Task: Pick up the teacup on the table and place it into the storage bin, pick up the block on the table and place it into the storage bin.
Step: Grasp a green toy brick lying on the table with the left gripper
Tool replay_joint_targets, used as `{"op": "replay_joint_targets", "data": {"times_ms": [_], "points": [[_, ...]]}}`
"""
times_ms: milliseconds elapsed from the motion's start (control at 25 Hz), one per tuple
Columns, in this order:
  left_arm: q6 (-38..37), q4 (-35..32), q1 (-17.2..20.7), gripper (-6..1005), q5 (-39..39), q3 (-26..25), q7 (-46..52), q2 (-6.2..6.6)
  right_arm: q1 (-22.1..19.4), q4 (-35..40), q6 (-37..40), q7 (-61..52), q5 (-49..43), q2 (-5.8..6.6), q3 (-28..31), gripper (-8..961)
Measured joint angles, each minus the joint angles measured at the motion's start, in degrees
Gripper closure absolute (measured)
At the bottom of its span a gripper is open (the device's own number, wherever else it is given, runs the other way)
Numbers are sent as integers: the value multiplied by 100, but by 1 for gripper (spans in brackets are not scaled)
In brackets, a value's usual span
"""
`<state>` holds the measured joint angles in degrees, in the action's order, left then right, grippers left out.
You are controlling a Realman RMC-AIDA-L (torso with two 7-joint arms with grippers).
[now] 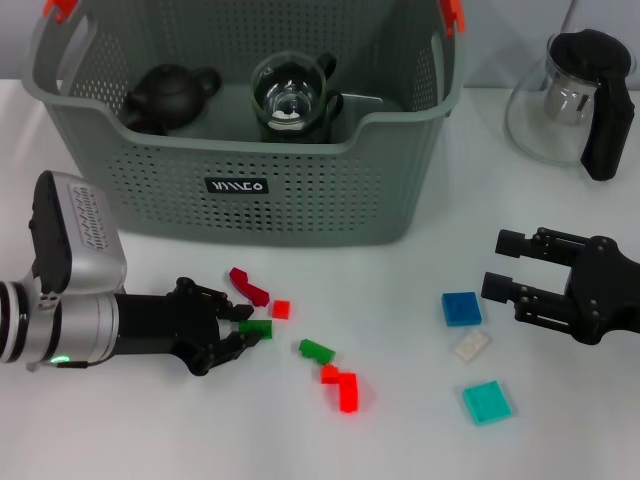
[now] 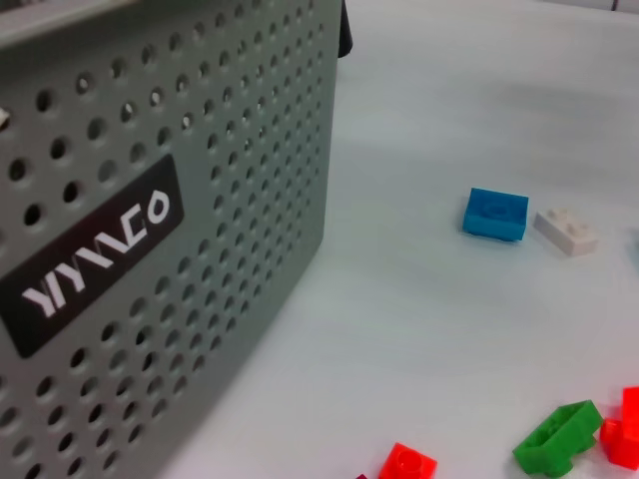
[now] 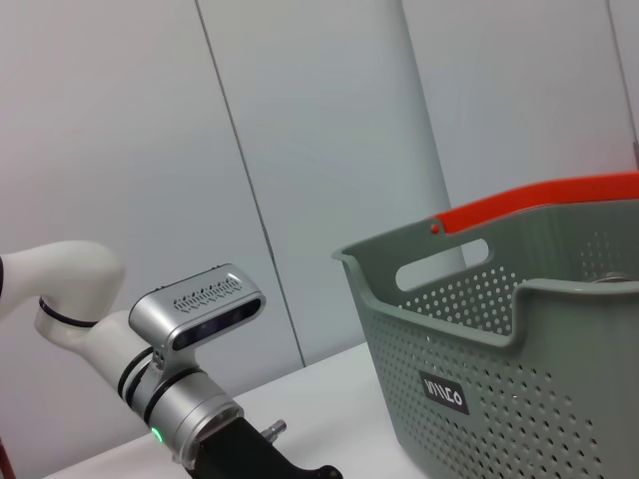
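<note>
White tabletop stretched before grey wall panels. I saw the left gripper just before the storage bin, fingers closing around a green block. A teacup sat inside the bin; the right gripper hovered spread wide near a blue block.

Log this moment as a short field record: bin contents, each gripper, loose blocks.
bin contents: storage bin holds a glass teacup and a black teapot
left gripper: left gripper low on the table, fingers around a green block
right gripper: right gripper open, near the blue block
loose blocks: red, green, blue, white and teal pieces on the table
</note>
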<state>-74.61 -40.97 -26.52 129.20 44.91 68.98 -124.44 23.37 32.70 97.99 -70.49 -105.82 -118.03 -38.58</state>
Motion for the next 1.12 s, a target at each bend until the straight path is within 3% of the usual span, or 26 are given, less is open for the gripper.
{"op": "replay_joint_targets", "data": {"times_ms": [360, 560, 880, 1120], "points": [[-89, -242, 40, 734, -2, -27, 199, 3, 11, 0, 19, 0, 0, 6, 0, 287], [-159, -302, 42, 890, 9, -4, 266, 11, 44, 0, 25, 0, 0, 8, 32, 287], [-308, -314, 42, 933, -83, -130, 282, 21, 74, 0, 27, 0, 0, 9, 79, 287], [-357, -292, 128, 824, -199, -132, 11, -10, 97, 0, 4, -4, 0, 9, 81, 287]]}}
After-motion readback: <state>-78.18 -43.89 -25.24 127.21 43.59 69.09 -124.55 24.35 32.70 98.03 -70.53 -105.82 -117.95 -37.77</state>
